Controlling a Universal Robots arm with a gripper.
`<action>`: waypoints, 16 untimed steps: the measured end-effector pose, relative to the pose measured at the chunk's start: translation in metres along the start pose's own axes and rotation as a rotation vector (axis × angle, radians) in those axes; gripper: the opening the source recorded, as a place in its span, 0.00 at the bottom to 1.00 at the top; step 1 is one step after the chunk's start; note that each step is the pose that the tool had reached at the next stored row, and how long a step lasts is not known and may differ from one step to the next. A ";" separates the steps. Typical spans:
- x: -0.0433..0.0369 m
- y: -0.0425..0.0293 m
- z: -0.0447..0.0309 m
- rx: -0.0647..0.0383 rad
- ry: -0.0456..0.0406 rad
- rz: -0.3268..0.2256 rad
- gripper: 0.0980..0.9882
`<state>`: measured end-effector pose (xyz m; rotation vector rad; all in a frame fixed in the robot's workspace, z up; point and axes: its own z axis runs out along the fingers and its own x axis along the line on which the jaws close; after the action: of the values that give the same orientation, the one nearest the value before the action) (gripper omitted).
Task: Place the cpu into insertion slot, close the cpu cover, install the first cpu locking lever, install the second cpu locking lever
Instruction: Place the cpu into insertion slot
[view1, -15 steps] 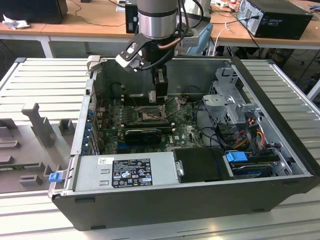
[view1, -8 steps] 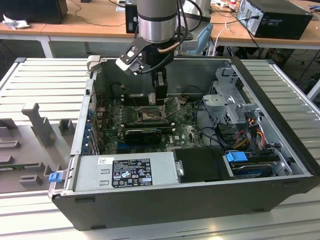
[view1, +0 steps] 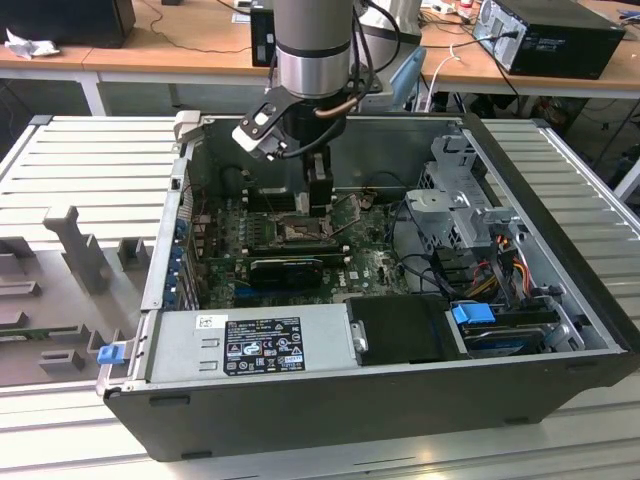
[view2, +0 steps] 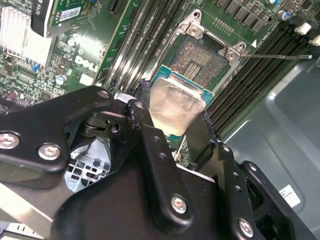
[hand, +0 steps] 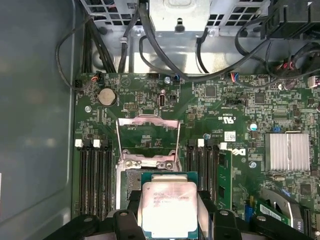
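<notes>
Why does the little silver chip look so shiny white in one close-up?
In the second wrist view the cpu mirrors light, a pale glare across its face; in the first wrist view the glare is milder, faintly pink; in the exterior view the case is shadowed inside.

Robotics/electronics lab. Opened PC tower (view1: 400, 400) on a slatted aluminium counter (view1: 90, 150), robot arm (view1: 315, 45) over it, grey fixture tray (view1: 75, 250) alongside. Wooden counters (view1: 200, 40) behind carry loose cables (view1: 432, 80) and another computer (view1: 550, 35).
</notes>
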<state>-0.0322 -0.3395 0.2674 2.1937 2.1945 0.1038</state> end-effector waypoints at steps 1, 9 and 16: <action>0.0005 -0.0001 0.0012 0.002 0.0000 0.000 0.48; 0.0038 -0.0018 0.0239 0.015 -0.0051 0.000 0.48; 0.0059 -0.0097 0.0388 0.011 -0.0065 0.000 0.48</action>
<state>-0.0390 -0.3328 0.2281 2.1958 2.1972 0.0851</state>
